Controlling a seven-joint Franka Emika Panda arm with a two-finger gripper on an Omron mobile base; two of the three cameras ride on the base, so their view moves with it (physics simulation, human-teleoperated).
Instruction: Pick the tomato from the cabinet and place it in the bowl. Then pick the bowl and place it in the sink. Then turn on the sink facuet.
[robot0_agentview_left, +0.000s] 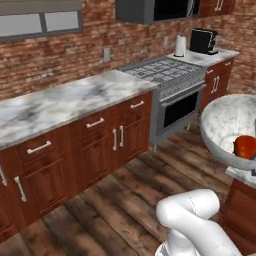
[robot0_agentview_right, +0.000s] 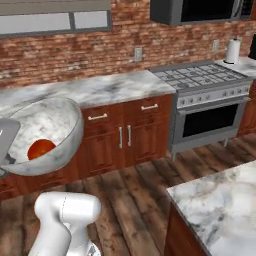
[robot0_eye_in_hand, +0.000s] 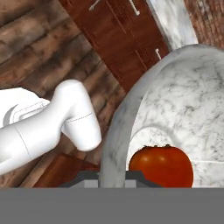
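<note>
A: Tomato (robot0_eye_in_hand: 161, 165) position?
B: Lying inside bowl (robot0_eye_in_hand: 188, 100), low against the wall, lower centre of hand view. Red-orange, dark stem spot on top. Also seen in bowl at right edge of left base view (robot0_agentview_left: 245, 146) and at left of right base view (robot0_agentview_right: 41, 148).

A: Bowl position?
B: Held up and tipped, inside turned toward both base cameras. Right edge of left base view, partly cut off by the frame; left side of right base view, in front of the low wood cupboards (robot0_agentview_right: 125, 137). Not resting on the long marble table (robot0_agentview_left: 60, 105) along the brick wall.

A: Fingers (robot0_eye_in_hand: 138, 176)?
B: Narrow, clamped on the bowl's rim. One dark tip on each side of the rim at bottom of hand view. Touching rim only, apart from tomato.

A: Surroundings?
B: Steel stove (robot0_agentview_left: 167, 75) at end of the long table, upper right of left base view. White paper roll (robot0_agentview_left: 180, 45) and black appliance (robot0_agentview_left: 204, 40) on a further table beyond it. Second marble table (robot0_agentview_right: 220, 200) at lower right of right base view. Dark wood plank floor (robot0_agentview_left: 125, 200) across the middle.

A: Arm?
B: White link (robot0_eye_in_hand: 65, 118) crossing left half of hand view, above the floor.
</note>
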